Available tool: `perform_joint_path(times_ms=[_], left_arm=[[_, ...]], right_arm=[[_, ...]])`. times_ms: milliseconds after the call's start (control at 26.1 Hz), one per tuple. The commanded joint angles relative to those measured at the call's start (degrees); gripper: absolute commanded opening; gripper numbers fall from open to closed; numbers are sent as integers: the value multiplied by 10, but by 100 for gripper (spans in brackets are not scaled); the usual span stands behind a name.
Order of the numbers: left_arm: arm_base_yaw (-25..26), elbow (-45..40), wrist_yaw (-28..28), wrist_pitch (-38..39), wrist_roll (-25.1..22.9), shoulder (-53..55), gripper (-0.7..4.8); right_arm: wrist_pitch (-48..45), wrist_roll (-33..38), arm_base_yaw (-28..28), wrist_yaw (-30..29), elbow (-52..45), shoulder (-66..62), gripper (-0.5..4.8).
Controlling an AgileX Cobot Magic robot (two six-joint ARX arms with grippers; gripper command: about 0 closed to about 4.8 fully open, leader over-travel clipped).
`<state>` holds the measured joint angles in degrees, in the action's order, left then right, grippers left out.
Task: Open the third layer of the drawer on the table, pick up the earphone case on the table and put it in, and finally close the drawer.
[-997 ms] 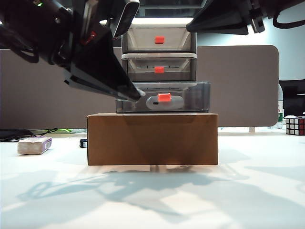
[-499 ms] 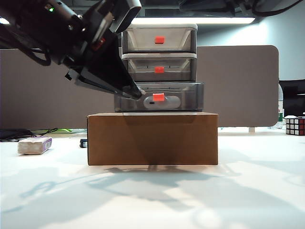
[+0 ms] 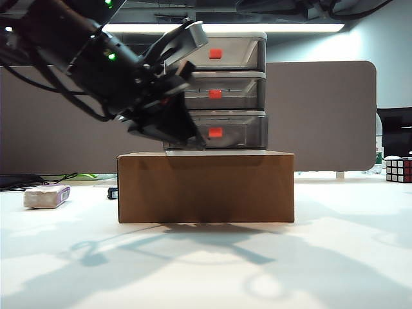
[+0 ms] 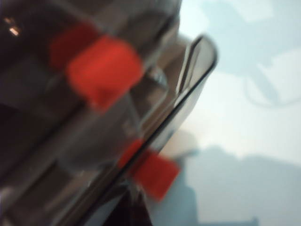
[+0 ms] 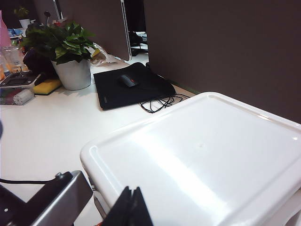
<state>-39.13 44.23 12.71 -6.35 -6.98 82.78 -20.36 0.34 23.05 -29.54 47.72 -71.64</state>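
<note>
- The large plain white table [image 3: 347, 257] carries arm shadows; behind it stands a dark grey partition panel [image 3: 322, 116] under a bright ceiling strip light.
- A brown cardboard box [image 3: 206, 187] sits mid-table with the white-framed three-tier drawer unit [image 3: 219, 90] on top, its red-orange handles facing the exterior camera.
- The bottom smoky-grey third layer [image 3: 235, 132] lies with its front a little out beyond the tiers above; its long axis runs left to right across the view.
- The left gripper [image 3: 187, 135], fingers nearly closed, is at the left of that tier's front, just beside its handle [image 3: 215, 132].
- The left wrist view is blurred: red handles [image 4: 103, 70] and smoky plastic.
- The right gripper [image 5: 133, 207], fingers together, hovers over the unit's white top [image 5: 207, 160].
- The earphone case shows faintly through the third layer's front.
- A rough greyish block with a purple edge [image 3: 46, 196] lies far left; a colour cube [image 3: 398, 169] far right.
</note>
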Motion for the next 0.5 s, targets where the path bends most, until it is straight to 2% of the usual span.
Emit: perform_joint_path(times_ms=[38, 268, 499], left_arm=[[-18, 2, -37, -48, 0, -2, -5], [-42, 2, -125, -71, 0, 0, -5], [-45, 2, -180, -87, -1, 5, -5]], right_arm=[[0, -4, 0, 0, 4, 2, -2], [9, -6, 0, 0, 4, 2, -2], [11, -6, 0, 0, 4, 2, -2]])
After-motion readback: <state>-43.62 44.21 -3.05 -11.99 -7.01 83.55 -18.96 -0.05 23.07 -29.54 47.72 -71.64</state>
